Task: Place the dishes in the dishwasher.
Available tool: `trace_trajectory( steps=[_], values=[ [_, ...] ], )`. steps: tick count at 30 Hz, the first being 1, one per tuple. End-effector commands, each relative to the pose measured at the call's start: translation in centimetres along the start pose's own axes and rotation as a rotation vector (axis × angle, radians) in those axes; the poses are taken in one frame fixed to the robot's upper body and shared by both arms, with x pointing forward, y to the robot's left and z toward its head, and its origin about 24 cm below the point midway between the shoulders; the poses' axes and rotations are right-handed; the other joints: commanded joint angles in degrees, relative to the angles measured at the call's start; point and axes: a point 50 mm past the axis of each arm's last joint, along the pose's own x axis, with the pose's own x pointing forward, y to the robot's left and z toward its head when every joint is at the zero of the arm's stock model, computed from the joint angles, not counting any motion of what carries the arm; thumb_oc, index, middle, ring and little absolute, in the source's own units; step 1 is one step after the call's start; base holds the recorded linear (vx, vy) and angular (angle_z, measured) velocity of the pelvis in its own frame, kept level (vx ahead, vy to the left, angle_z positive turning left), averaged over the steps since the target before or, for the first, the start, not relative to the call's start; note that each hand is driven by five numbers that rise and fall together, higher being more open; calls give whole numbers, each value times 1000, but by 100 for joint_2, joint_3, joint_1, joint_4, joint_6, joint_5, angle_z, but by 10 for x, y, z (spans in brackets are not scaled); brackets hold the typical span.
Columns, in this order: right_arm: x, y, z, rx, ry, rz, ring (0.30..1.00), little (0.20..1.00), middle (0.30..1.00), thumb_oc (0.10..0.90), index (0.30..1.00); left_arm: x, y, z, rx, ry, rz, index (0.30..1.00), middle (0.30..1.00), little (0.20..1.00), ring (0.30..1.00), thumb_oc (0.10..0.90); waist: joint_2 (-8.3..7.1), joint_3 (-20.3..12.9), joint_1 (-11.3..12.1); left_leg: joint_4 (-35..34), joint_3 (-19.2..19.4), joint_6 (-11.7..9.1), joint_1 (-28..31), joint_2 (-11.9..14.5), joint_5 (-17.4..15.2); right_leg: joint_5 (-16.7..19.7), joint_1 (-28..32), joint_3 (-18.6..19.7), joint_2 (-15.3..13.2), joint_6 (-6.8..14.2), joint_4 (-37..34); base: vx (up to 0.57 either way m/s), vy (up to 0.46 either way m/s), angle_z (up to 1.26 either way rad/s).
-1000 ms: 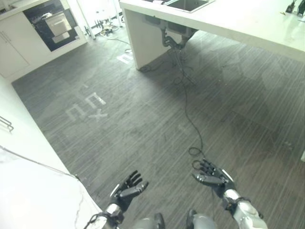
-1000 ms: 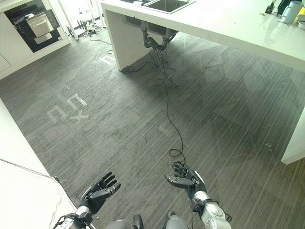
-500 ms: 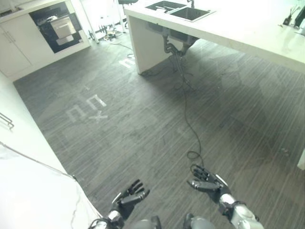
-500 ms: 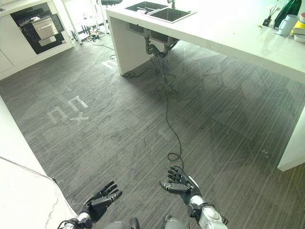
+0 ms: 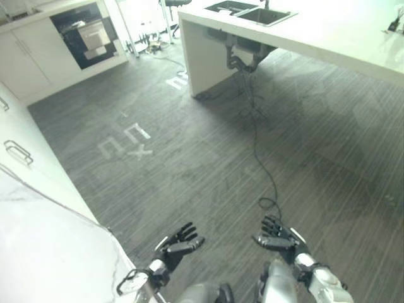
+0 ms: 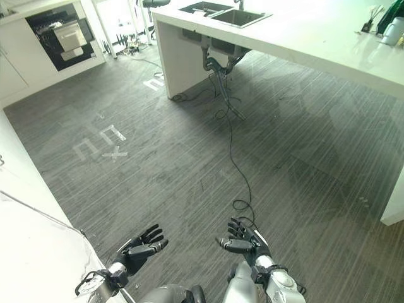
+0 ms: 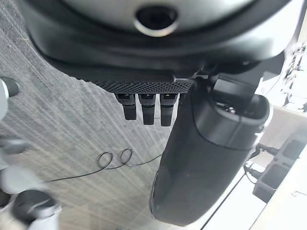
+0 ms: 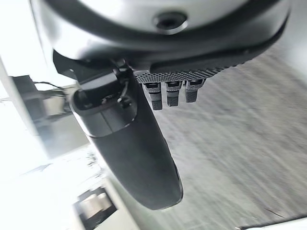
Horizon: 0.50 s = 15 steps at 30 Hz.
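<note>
Grey plank flooring [image 6: 189,151] is stretching out toward a white island counter [image 6: 303,31] that is carrying a sink [image 6: 224,12] at its far end. Across the floor from that counter, a black appliance is standing closed in the white cabinets. Nearer than the counter, the left hand [image 6: 140,247] and right hand [image 6: 243,241] are hovering with fingers spread, holding nothing.

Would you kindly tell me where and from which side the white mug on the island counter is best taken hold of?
Probably round its body, coming from the counter's floor side: the white mug stands upright on the island counter, with a dark green thing close behind it. Its handle cannot be made out.
</note>
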Motion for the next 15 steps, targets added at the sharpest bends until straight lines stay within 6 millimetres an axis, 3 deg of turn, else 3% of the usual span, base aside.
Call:
trace_trajectory(
  steps=[1,3,5,7,8,9,10,11,12,13,14,15],
  values=[
    [12,11,47,-45,-196,61,900,900,900,800,900,-7,2,40,103,-176,-30,900,900,900,900,800,-408,103,-147,-155,-514,-102,850,51,-481,877,987,-421,162,295,-2325,517,-186,32],
    [9,10,46,-51,-191,48,900,900,900,800,900,-9,4,39,95,-176,-10,900,900,900,900,800,-543,71,-263,-155,-606,-47,1044,-116,-650,1190,604,-367,-47,326,-2326,412,-111,-5],
    [7,7,45,-47,-186,44,900,900,900,800,900,-9,5,39,94,-168,0,900,900,900,900,800,-568,25,-291,-155,-626,-41,1153,-151,-720,952,646,-345,-86,260,-2326,439,-128,2],
    [5,2,41,-36,-176,23,900,900,900,800,900,-7,6,33,77,-145,6,900,900,900,900,800,-546,-104,-348,-155,-750,-190,1467,-159,-661,656,773,-265,88,82,-2326,468,-157,39],
    [4,-1,39,-34,-171,13,900,900,900,800,900,-6,4,28,66,-138,5,900,900,900,900,800,-509,-204,-384,-155,-792,-363,1727,-92,-288,467,854,-200,207,-55,-2326,494,-173,28],
    [3,-2,40,-44,-167,12,900,900,900,800,900,-4,1,25,52,-137,6,900,900,900,900,800,-499,-261,-389,-155,-749,-627,1948,-24,434,219,1024,-144,295,-235,-2326,633,-229,68],
    [3,-4,42,-94,-170,28,900,900,900,800,900,-2,-2,22,29,-156,4,900,900,900,900,800,-477,-323,-355,899,-724,-1062,1658,189,1355,-94,1259,-199,384,-522,-2326,503,-193,62],
    [2,-5,42,-100,-170,29,900,900,900,800,900,-2,-2,22,27,-158,4,900,900,900,900,800,-494,-326,-346,1120,-728,-1086,1583,188,1426,-130,1285,-189,380,-549,-2326,506,-212,26],
    [0,-8,44,-129,-170,31,900,900,900,800,900,-4,0,21,17,-165,11,900,900,900,900,800,-581,-327,-273,2303,-742,-1183,1067,176,1659,-323,1447,-154,360,-698,-2326,296,-163,-32],
    [-1,-11,45,-135,-170,30,900,900,900,800,900,-5,1,21,15,-164,14,900,900,900,900,800,-645,-310,-239,3025,-686,-1204,687,254,1711,-426,1532,-139,343,-780,-2326,424,-223,-36],
    [-1,-13,47,-141,-172,26,900,900,900,800,900,-5,1,22,18,-160,15,900,900,900,900,800,-579,-249,-189,3662,-700,-1245,332,527,1483,-618,1706,-82,511,-847,-2326,319,-167,-44],
    [-1,-14,50,-137,-184,23,900,900,900,800,900,-5,1,23,34,-154,8,900,900,900,900,800,-601,-178,-123,3769,-621,-1144,-67,594,1310,-677,1849,-39,543,-851,-2326,327,-89,-35]
  ],
)
